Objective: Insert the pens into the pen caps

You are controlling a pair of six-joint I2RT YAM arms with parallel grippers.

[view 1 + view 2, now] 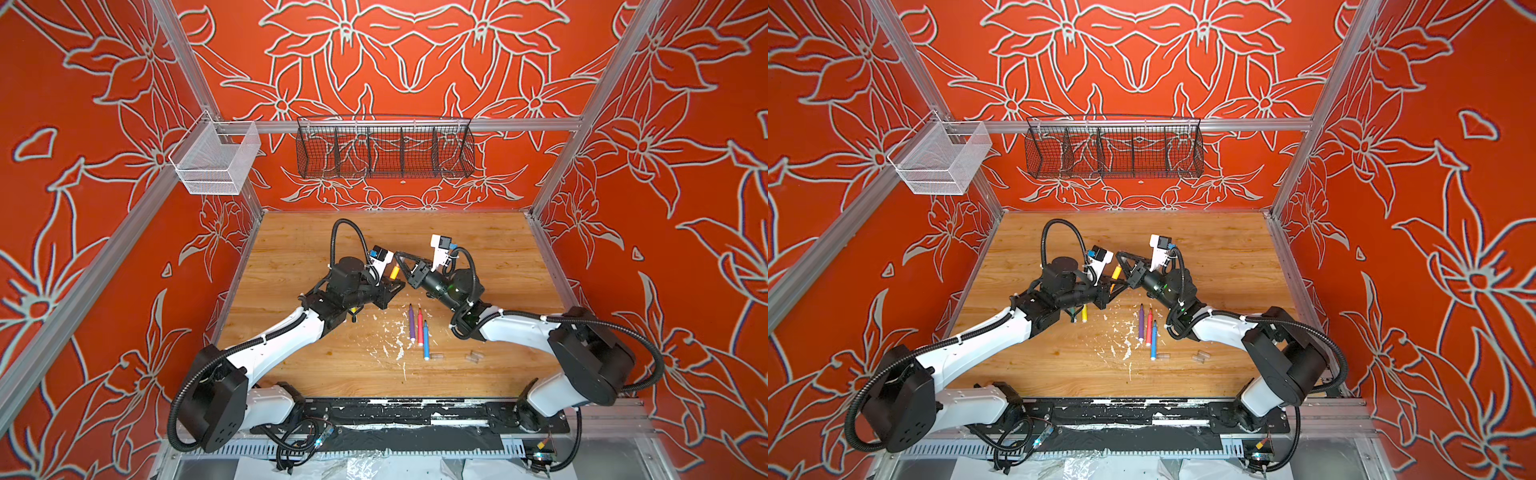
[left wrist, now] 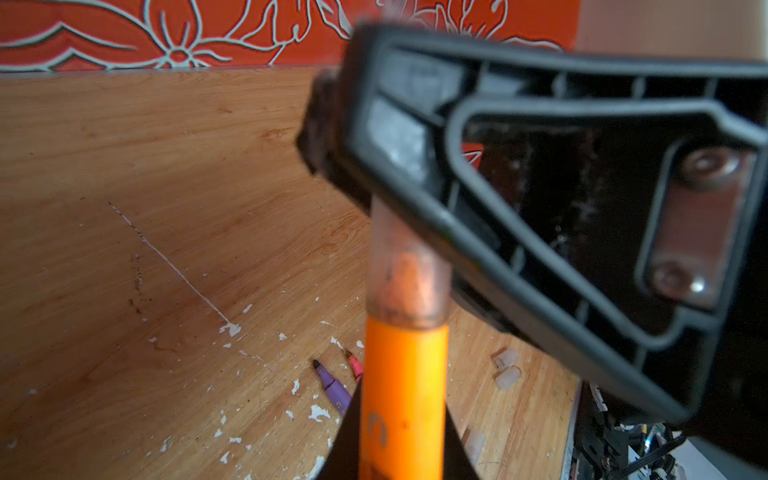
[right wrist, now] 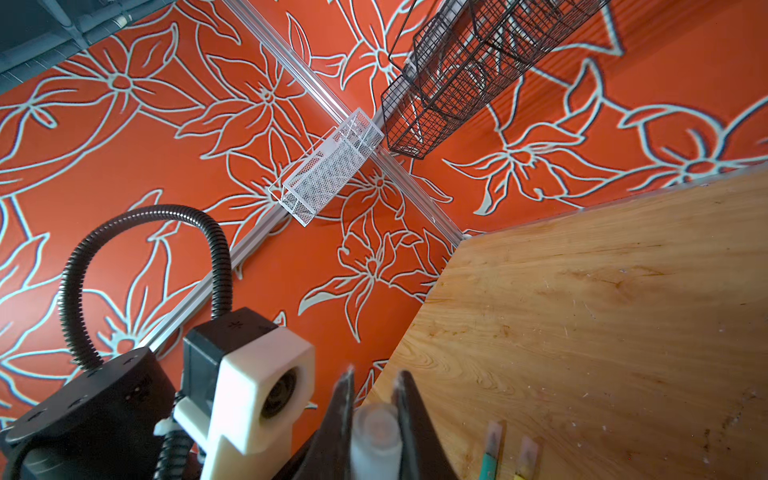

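2 grips noted: left gripper [image 1: 390, 286] clamped on orange pen [image 2: 403, 395], right gripper [image 3: 375, 390] pinched on clear cap [image 3: 376, 432]; cap seated over pen tip, just ahead of left gripper.

Red walls [image 1: 415, 54] printed with pale outlined flowers enclose a wooden table [image 1: 478, 249] on three sides. A black wire basket [image 1: 384, 151], split by dividers into compartments, hangs from a silver metal rail [image 1: 519, 123] across the back wall. A smaller white mesh basket [image 1: 216, 160] hangs at the left corner. White paint flecks [image 1: 392, 338] scatter over the wood toward the front middle. In the left wrist view, a thin white streak [image 2: 166, 257] crosses the grain. Crumpled clear sheeting [image 1: 357, 465] lies below the front edge.
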